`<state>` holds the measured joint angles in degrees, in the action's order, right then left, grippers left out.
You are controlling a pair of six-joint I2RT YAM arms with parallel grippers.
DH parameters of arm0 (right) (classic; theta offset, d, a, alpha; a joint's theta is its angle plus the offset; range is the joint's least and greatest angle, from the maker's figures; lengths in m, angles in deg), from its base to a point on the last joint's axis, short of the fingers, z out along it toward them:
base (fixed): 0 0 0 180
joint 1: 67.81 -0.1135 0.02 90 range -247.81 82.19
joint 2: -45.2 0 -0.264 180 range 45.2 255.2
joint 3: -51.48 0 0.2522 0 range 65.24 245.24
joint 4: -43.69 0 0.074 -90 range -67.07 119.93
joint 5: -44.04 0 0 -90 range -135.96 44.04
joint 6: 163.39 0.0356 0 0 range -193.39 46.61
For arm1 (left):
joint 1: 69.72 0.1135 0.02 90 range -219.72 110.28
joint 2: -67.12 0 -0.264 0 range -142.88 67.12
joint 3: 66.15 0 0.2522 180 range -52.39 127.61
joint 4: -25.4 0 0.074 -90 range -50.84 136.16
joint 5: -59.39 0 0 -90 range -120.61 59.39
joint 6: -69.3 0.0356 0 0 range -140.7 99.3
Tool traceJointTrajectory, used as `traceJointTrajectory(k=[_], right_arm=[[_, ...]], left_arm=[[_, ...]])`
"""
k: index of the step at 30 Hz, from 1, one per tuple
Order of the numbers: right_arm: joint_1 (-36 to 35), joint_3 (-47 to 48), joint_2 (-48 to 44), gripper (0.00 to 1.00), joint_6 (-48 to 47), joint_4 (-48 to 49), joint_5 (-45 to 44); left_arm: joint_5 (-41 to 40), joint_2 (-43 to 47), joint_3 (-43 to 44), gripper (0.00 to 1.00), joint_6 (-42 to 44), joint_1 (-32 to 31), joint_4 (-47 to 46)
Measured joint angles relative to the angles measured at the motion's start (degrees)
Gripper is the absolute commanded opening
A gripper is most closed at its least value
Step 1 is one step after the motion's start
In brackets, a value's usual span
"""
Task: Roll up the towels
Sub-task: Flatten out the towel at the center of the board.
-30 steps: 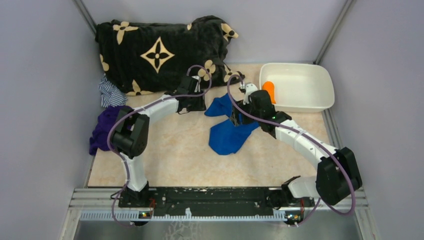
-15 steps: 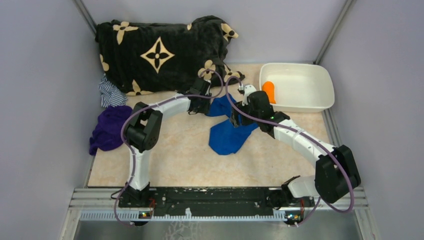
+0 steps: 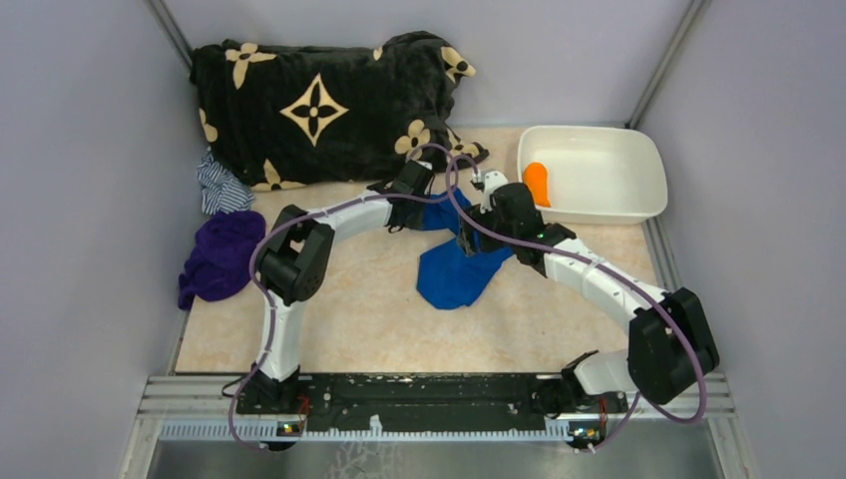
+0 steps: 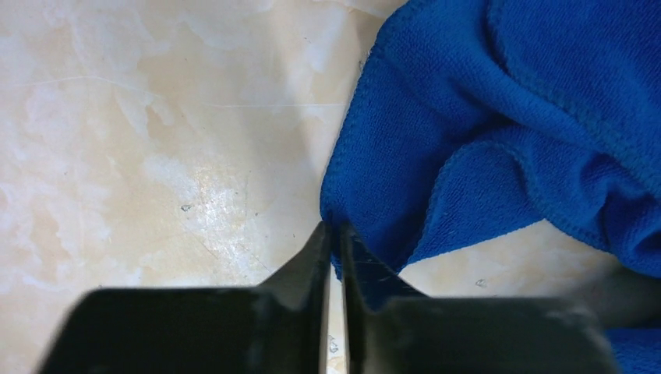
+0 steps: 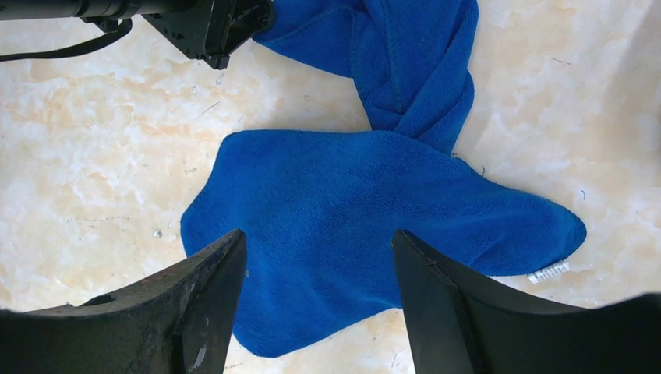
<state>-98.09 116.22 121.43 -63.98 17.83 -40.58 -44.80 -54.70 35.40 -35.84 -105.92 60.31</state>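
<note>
The blue towel (image 3: 454, 274) lies crumpled mid-table, its wide part near me and a twisted part toward the back. My left gripper (image 3: 424, 210) is at the towel's back left corner. In the left wrist view its jaws (image 4: 333, 227) are pinched together on an edge of the blue towel (image 4: 507, 117). My right gripper (image 3: 469, 239) hovers over the blue towel (image 5: 366, 210); it (image 5: 318, 238) stands open with nothing between its fingers. The orange towel (image 3: 537, 181) lies in the white bin.
A white bin (image 3: 653, 190) stands at the back right. A big black blanket with tan flowers (image 3: 319, 100) fills the back left. A striped cloth (image 3: 219, 187) and a purple cloth (image 3: 214, 254) lie along the left edge.
My left arm has reached right to the blue towel's corner and its jaws have closed on the cloth. The right arm has stayed in place, still open.
</note>
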Motion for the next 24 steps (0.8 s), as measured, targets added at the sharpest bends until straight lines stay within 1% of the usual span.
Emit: traceJointTrajectory(k=[1, 6, 8, 11, 14, 17, 21, 24], right_arm=[[-0.2, 0.0, 0.1, 0.68, -0.2, -0.1, -0.2], [-2.6, 0.0, 1.5, 0.67, -1.0, -0.9, -1.6], [-4.3, 0.0, 2.9, 0.66, -1.6, -1.3, -2.2], [-8.0, 1.3, 6.3, 0.66, -2.5, -2.9, -3.9], [-12.5, 3.8, 10.6, 0.66, -3.3, -4.4, -6.1], [-17.4, 6.4, 14.4, 0.66, -3.8, -5.6, -9.0], [-23.0, 8.9, 18.6, 0.67, -4.0, -6.2, -11.4], [-25.8, 10.0, 22.0, 0.67, -4.6, -6.4, -13.0]], left_arm=[[-0.1, 0.0, 0.0, 0.00, 0.1, 0.0, -0.1], [-0.5, 1.1, -1.1, 0.00, 0.0, 1.0, 0.0], [-1.0, 3.3, -3.3, 0.00, -0.1, 2.1, 1.7], [-2.8, 9.3, -6.5, 0.00, -0.2, 5.1, 6.1], [-4.7, 18.4, -8.2, 0.00, -0.3, 8.5, 9.4], [-6.4, 26.9, -9.1, 0.00, -0.5, 11.0, 10.8], [-7.9, 34.0, -12.4, 0.00, -0.5, 11.9, 12.5], [-8.3, 36.3, -16.0, 0.00, -0.4, 12.3, 14.3]])
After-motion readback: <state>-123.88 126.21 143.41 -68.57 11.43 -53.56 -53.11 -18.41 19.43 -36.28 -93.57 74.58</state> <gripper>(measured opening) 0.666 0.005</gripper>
